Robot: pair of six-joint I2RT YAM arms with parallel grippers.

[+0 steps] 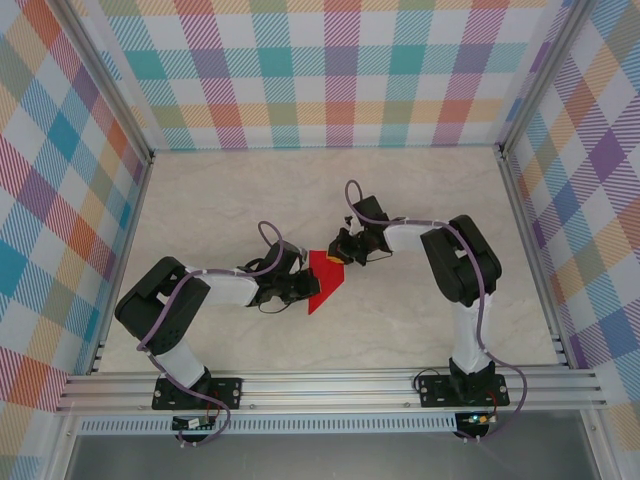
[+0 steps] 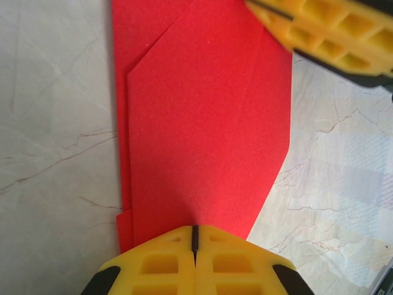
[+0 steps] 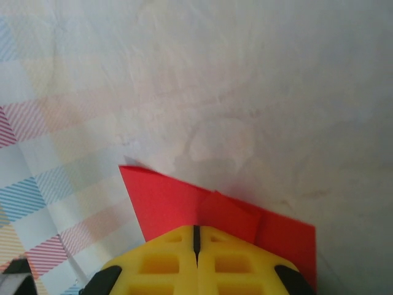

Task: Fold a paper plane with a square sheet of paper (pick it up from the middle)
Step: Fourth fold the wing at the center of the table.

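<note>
**Roughly midway: red sheet [image 1: 325, 280] creased to a taper, not yet a dart**

The marble-patterned table [image 1: 420, 200] carries the work at its centre, and the left arm [image 1: 215, 290] and right arm [image 1: 455, 260] reach in toward each other from either side. Between them the red sheet lies flat on the table. It is no longer square: one end is broad, and the other narrows to a point toward the near side. The left wrist view shows overlapping layers with diagonal flap edges, so I judge that the first folds are made. The slim, centre-creased plane shape is not there yet, so the narrowing folds and the wings look to be left.

The left gripper [image 2: 195, 236] sits at one edge of the sheet with its fingers pressed together and nothing visible between them. The right gripper [image 3: 196, 236] is over the opposite edge, likewise closed tight. Both seem to press on the paper rather than pinch it, though contact under the tips is hidden.
</note>
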